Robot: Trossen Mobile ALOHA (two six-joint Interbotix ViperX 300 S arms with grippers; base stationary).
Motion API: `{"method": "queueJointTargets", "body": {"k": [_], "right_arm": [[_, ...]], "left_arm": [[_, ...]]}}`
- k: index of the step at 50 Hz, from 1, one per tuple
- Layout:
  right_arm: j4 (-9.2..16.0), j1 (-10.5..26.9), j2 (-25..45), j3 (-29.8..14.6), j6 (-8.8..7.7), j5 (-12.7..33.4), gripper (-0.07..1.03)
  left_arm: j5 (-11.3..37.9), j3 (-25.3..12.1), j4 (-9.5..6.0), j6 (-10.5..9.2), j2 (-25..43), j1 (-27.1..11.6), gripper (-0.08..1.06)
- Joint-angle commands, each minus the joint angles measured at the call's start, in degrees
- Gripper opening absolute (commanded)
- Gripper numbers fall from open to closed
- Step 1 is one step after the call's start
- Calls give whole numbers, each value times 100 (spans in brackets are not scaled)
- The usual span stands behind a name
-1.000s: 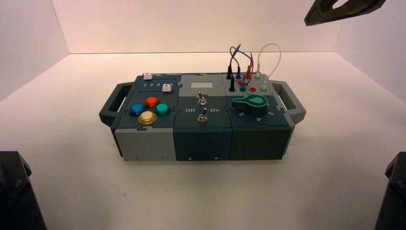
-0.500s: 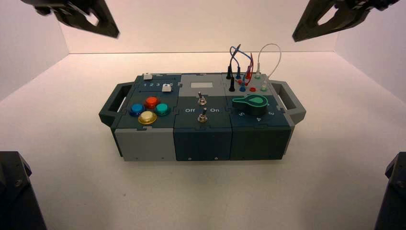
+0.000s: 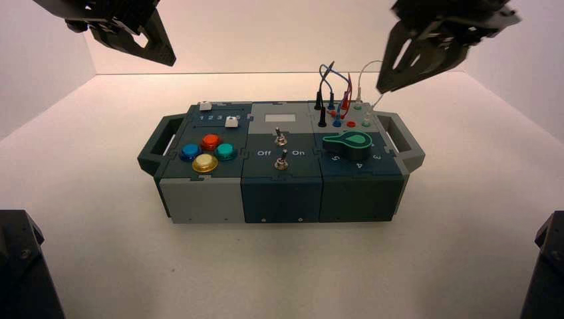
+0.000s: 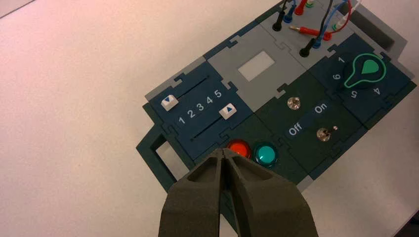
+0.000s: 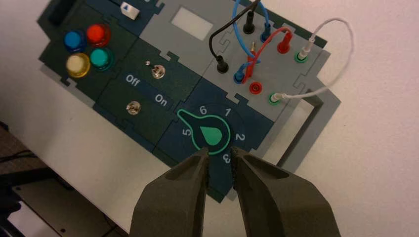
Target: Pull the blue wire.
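Observation:
The blue wire (image 3: pixel 324 72) arches over the sockets at the box's back right corner, among black, red and white wires. In the right wrist view the blue wire (image 5: pixel 235 37) runs between two blue plugs, one beside a black plug and one (image 5: pixel 239 76) next to the red wire. My right gripper (image 3: pixel 398 74) hangs high above the box's right end, slightly open and empty. In its own view the right gripper (image 5: pixel 220 153) shows over the green knob's (image 5: pixel 210 133) near edge, well short of the wires. My left gripper (image 3: pixel 158 54) hovers high at the back left, shut and empty.
The box (image 3: pixel 199 199) bears several coloured buttons (image 3: pixel 206 151) on the left, two toggle switches (image 3: pixel 281 149) by "Off/On" in the middle and two sliders (image 4: pixel 228 110) at the back left. Handles (image 3: pixel 407 143) stick out at both ends. White walls stand around.
Both arms have come down into view from the top. My right gripper has moved down and left, towards the wire corner. My left gripper has come in at the back left.

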Motion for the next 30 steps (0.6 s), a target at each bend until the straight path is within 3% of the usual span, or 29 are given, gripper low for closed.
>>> {"method": "queueJointTargets", "body": {"k": [1, 30], "right_arm": [[123, 53, 264, -308, 0, -70, 32], [229, 167, 1564, -668, -9, -519, 34]], "left_arm": [[-53, -167, 18, 9, 9, 0, -3], [-53, -185, 18, 18, 193, -44, -3]]}}
